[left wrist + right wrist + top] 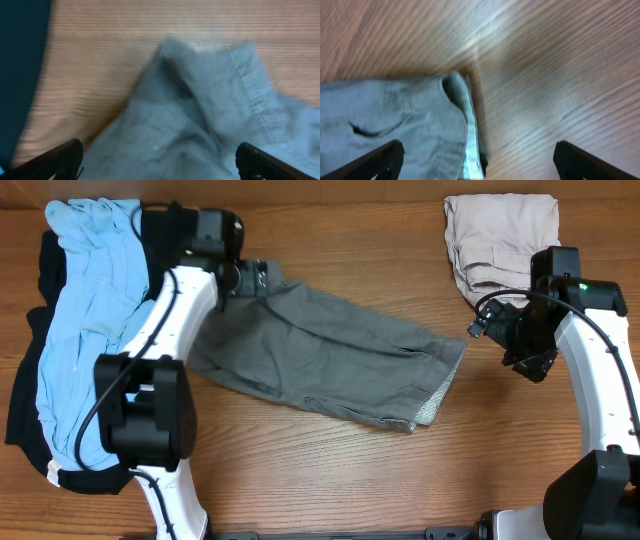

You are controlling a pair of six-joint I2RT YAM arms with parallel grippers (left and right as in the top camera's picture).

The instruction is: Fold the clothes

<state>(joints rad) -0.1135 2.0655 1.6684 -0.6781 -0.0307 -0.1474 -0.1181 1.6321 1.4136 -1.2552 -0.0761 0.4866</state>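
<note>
Grey shorts (320, 350) lie spread mid-worktop (330, 480), long axis 10 to 4 o'clock. Left claw (248, 276) over their 10 o'clock end, fingers wide apart, gripping nothing. Right claw (530, 362) at 3 o'clock, also wide apart, over bare wood just beside the other end. Light blue garment (85, 330) on black garment (25, 420) at 9; beige folded garment (500, 230) at 1.

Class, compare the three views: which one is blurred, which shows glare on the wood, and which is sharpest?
Left wrist view: blurred throughout, grey shorts and table both smeared. Right wrist view: a pale glare streak crosses the table; the shorts' hem reads fairly clearly. Overhead view: sharpest, evenly lit, shadows faint.
</note>
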